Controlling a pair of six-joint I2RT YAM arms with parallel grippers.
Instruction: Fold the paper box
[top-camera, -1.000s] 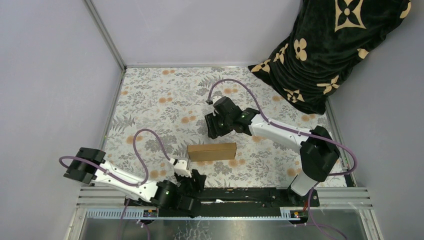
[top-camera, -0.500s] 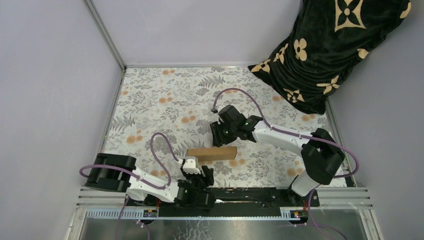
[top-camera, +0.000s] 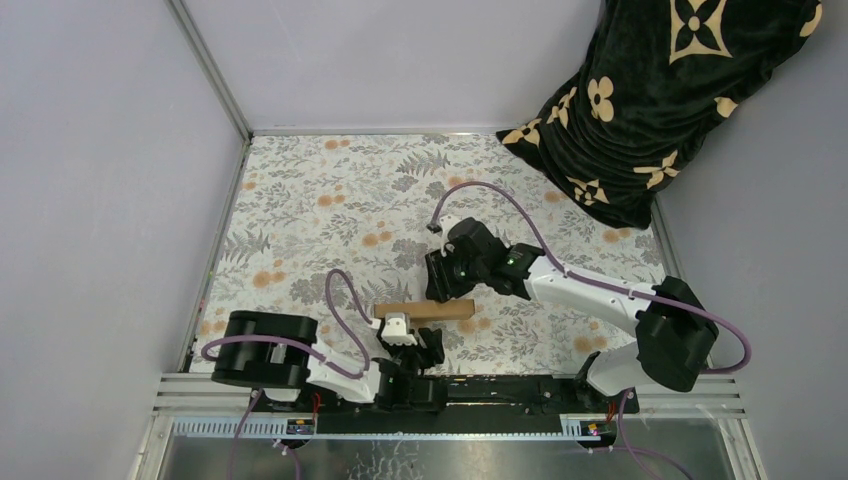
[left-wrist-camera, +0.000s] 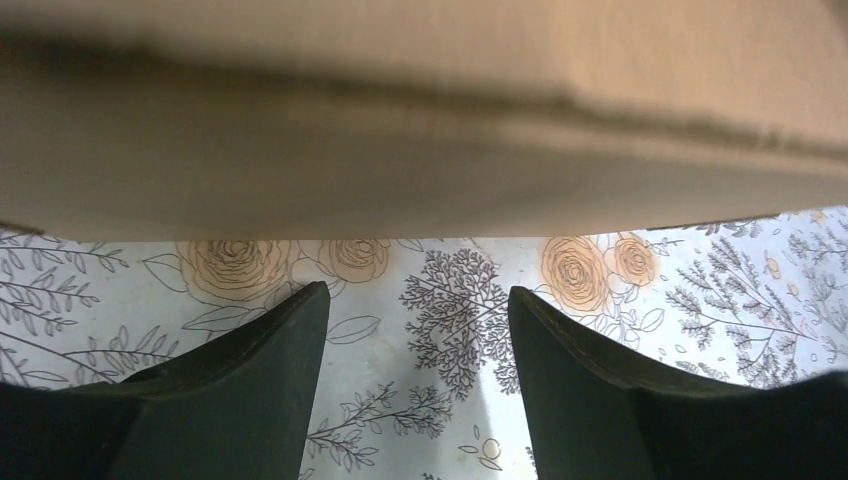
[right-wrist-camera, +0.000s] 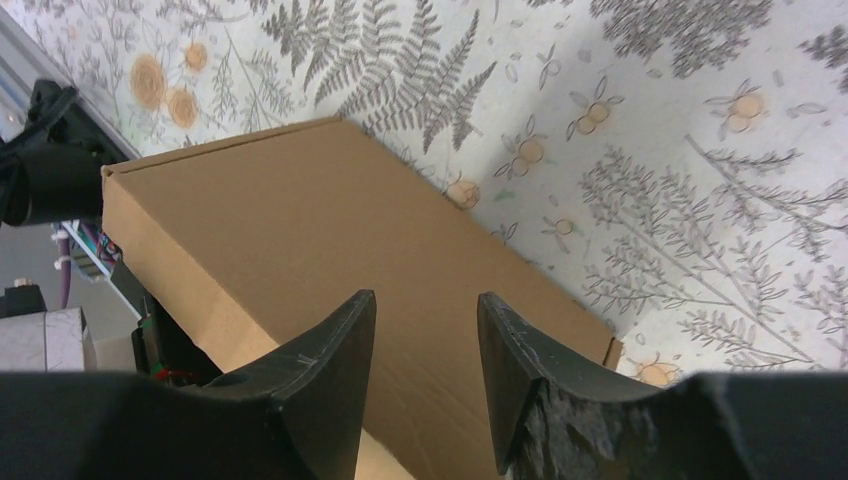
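Floral table (top-camera: 300, 200): left arm (top-camera: 340, 370) and right arm (top-camera: 580, 288) have neared the paper box (top-camera: 440, 311), jaws of both apart.

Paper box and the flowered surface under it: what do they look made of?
Paper box: plain brown cardboard, matte. The sharp creased edges and the fibrous, uncoated face suggest thin card.
Flowered surface: probably a printed cloth or vinyl sheet with a matte to faintly sheeny finish. It lies flat and no weave shows, so which of the two stays open.
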